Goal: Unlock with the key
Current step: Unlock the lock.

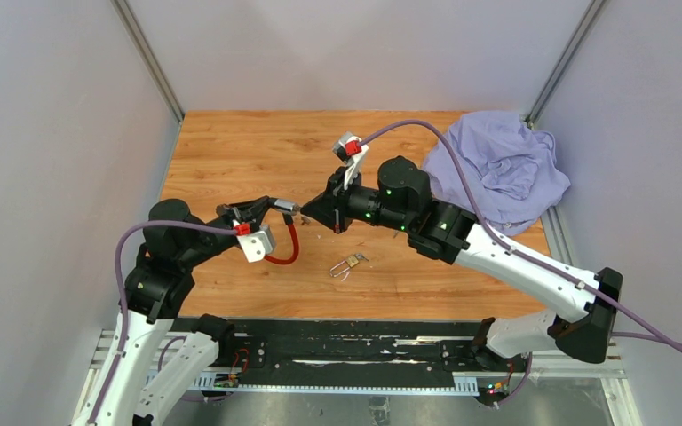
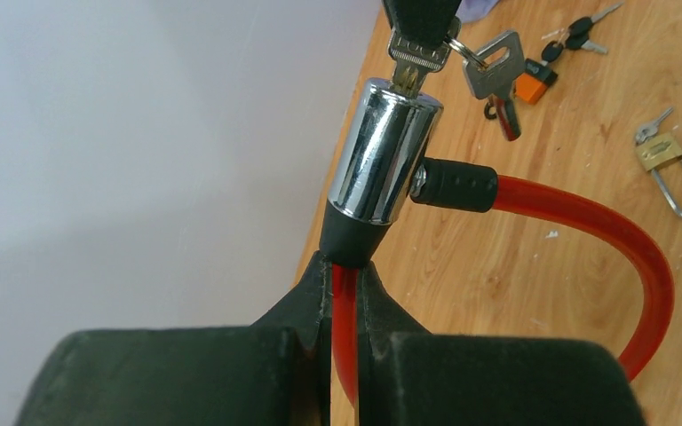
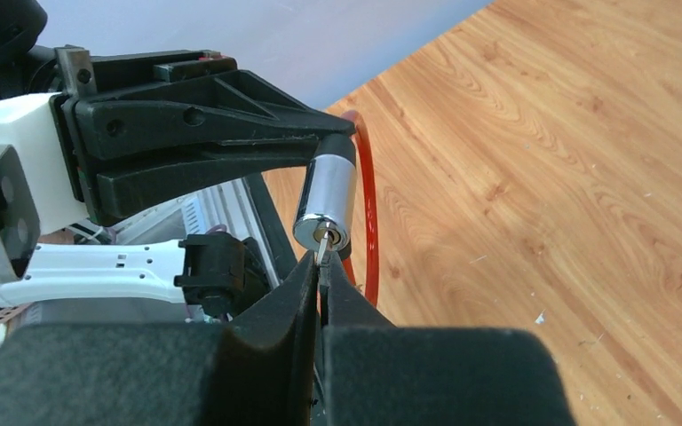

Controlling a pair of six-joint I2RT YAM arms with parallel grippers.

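A red cable lock [image 1: 289,245] has a chrome cylinder [image 2: 384,151] with a black collar. My left gripper [image 2: 344,266] is shut on the red cable just below the cylinder and holds it above the table. My right gripper [image 3: 320,264] is shut on a silver key [image 2: 413,67] whose blade tip sits in the keyhole of the cylinder [image 3: 327,206]. Spare keys [image 2: 497,75] hang from its ring. The two grippers meet over the table's middle [image 1: 306,211].
A brass padlock with keys [image 1: 348,264] lies on the wooden table [image 1: 231,151] in front of the arms; it also shows in the left wrist view [image 2: 670,160]. Black-headed keys [image 2: 577,35] lie beyond. A crumpled lilac cloth [image 1: 502,164] lies at the right back.
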